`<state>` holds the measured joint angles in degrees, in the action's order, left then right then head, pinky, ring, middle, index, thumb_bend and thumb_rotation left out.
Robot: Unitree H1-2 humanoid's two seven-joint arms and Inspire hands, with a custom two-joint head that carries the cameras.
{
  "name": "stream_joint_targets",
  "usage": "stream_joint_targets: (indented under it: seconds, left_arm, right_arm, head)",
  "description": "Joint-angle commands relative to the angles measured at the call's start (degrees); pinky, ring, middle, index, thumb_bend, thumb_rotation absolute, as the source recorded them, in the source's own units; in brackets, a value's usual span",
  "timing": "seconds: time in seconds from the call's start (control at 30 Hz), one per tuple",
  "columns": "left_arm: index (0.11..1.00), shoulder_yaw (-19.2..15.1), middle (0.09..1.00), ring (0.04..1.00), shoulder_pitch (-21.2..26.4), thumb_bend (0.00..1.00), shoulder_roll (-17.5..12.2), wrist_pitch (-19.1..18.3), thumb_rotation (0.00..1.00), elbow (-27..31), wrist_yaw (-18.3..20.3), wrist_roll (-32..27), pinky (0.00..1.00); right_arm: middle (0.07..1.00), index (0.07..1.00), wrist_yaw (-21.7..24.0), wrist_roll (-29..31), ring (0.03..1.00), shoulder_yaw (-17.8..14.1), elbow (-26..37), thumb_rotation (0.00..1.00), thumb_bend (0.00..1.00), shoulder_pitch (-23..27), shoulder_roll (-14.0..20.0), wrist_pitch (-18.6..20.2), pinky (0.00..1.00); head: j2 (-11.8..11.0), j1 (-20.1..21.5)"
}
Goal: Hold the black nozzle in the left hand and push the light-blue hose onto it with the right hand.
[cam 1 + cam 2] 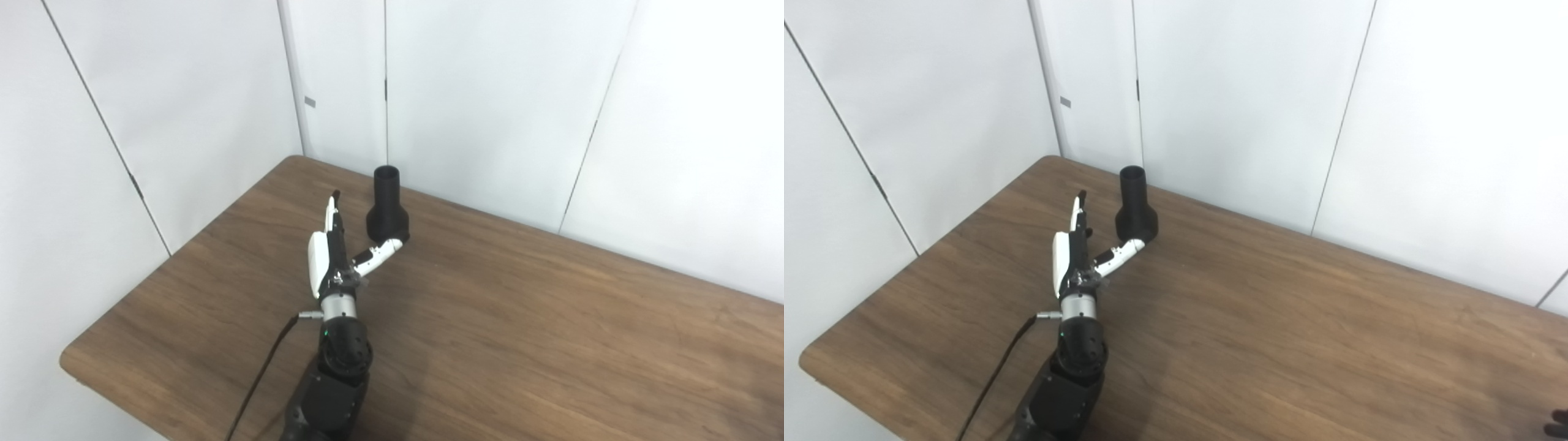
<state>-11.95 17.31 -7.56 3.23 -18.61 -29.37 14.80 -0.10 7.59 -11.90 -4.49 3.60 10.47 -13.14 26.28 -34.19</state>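
The black nozzle stands upright on the wooden table near its far edge, narrow end up; it also shows in the right eye view. My left hand is open just left of it, fingers stretched toward the wall, thumb reaching to the nozzle's base; it also shows in the right eye view. It holds nothing. No light-blue hose is in view. Only dark fingertips of my right hand show at the bottom right corner of the right eye view.
White wall panels stand close behind the table's far edge. A black cable runs along my left forearm. The table's left corner is near my left arm.
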Motion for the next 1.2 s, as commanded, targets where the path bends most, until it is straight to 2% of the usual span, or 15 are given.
stream_joint_targets:
  seconds: [0.0, 0.2, 0.23, 0.47, 0.57, 0.7, 0.93, 1.1, 1.17]
  left_arm:
    - [0.999, 0.55, 0.995, 0.977, -1.8, 1.0, -1.28, 1.44, 0.41, -3.46, 0.91, 0.34, 0.91]
    - [0.988, 0.99, 0.979, 0.952, 0.64, 1.0, -3.73, -2.29, 0.43, -1.64, 2.69, 0.83, 0.86]
    - [0.994, 0.97, 0.994, 0.985, 0.89, 1.0, -4.04, -2.84, 0.43, -0.86, 2.8, 1.01, 0.95]
    - [1.0, -0.02, 1.0, 1.0, 1.44, 1.0, -5.28, -4.76, 0.43, 2.15, 3.1, 0.29, 1.0]
    - [1.0, 0.1, 0.99, 0.952, 1.11, 1.0, -5.66, -4.18, 0.41, 2.58, 3.45, 0.55, 0.88]
    - [0.988, 0.49, 0.973, 0.928, 1.35, 1.0, -6.07, -3.08, 0.4, 1.14, 3.44, 0.9, 0.85]
    - [0.94, 3.33, 0.931, 0.91, 3.07, 1.0, -8.41, -7.37, 0.43, 0.68, 5.31, 4.32, 0.82]
    - [0.914, 4.39, 0.913, 0.98, 4.73, 1.0, -9.81, -10.27, 0.39, 1.13, 8.51, 3.72, 0.96]
    - [0.909, 4.51, 0.911, 0.995, 5.16, 1.0, -10.1, -11.14, 0.38, 1.21, 9.46, 3.32, 0.99]
  right_arm:
    - [0.552, 0.509, 0.11, 0.18, 0.519, -0.05, -0.57, 0.59, 0.83, -0.99, -0.41, -1.51, 0.39]
    - [0.546, 0.505, 0.23, 0.43, 0.513, -0.01, -1.35, 0.59, 0.86, -0.96, -0.76, -2.86, 0.38]
    - [0.547, 0.504, 0.13, 0.4, 0.512, -0.02, -1.37, 0.59, 0.87, -0.96, -0.83, -2.8, 0.39]
    - [0.551, 0.506, 0.11, 0.11, 0.516, 0.12, -2.11, 0.6, 0.88, -0.52, -0.85, -3.31, 0.39]
    - [0.549, 0.503, -0.05, 0.34, 0.515, -0.02, -2.22, 0.6, 0.91, -0.41, -0.96, -2.85, 0.39]
    - [0.556, 0.507, -0.16, 0.01, 0.523, 0.01, -1.9, 0.6, 0.92, -0.54, -0.92, -2.6, 0.39]
    - [0.555, 0.509, 0.06, 0.45, 0.521, 0.06, -1.45, 0.6, 0.93, -0.87, -1.09, -2.6, 0.39]
    - [0.551, 0.508, 0.18, 0.3, 0.516, 0.18, -1.73, 0.61, 0.94, -0.9, -1.06, -3.32, 0.39]
    - [0.547, 0.505, 0.11, 0.41, 0.512, 0.15, -1.74, 0.61, 0.96, -0.84, -1.2, -3.3, 0.38]
  head:
    - [0.08, 0.13]
    - [-0.33, 0.36]
    - [-0.44, 0.33]
    - [-0.96, 0.35]
    - [-1.06, 0.36]
    - [-1.26, 0.66]
    - [-1.07, 1.04]
    - [-1.14, 1.3]
    - [-1.16, 1.32]
